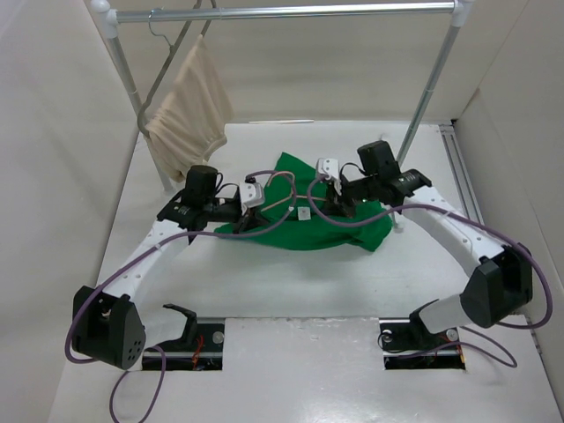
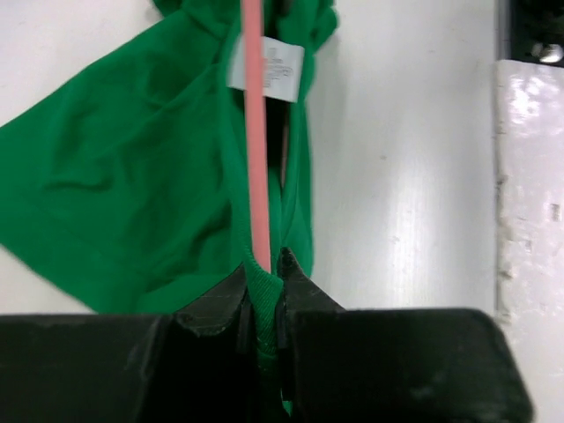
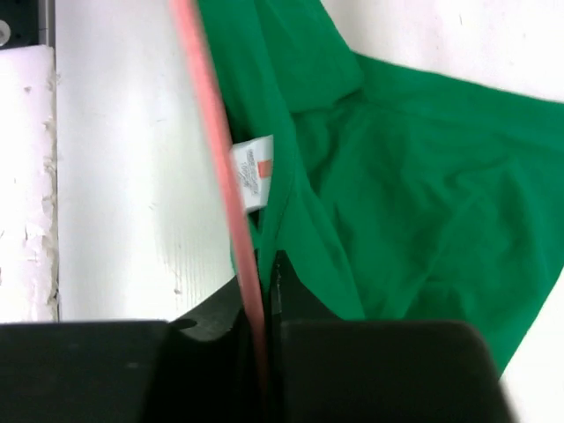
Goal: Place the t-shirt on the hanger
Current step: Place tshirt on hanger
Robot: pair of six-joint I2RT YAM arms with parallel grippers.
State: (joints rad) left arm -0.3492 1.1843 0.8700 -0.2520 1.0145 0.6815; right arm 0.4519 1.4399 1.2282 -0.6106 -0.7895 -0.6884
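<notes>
Top cam: shirt (image 1: 348, 233) is held up crumpled over the surface (image 1: 291, 291) about mid frame, w/ both arms reaching in over it from lower left and lower right. Left tool (image 1: 240, 220) is sitting just left of the shirt's middle, and right tool (image 1: 333, 198) is sitting over its upper middle.

Left wrist cam: tool is pressed together, fingers (image 2: 216, 304) squeezing a strip of green cloth, looks like the neck band. Hanger (image 2: 255, 159) wire is running straight up the frame from that pinch and crossing over the white tag (image 2: 280, 69) near top center. The wire is ending right where the cloth is going into the grip, so can't tell if the wire itself is getting clamped too. Rest of the shirt is spreading out to the left, w/ bare surface showing on the right.

Right wrist cam: tool is clamping the hanger wire. The pink line is dropping from the top, left of center, into the slot btw the fingers. Tag is hanging just right of the wire, and green cloth is filling the right half of the frame.

Back of the top view: beige cloth (image 1: 189, 115) is hanging from the rack (image 1: 291, 11) at upper left, well apart from the shirt.
</notes>
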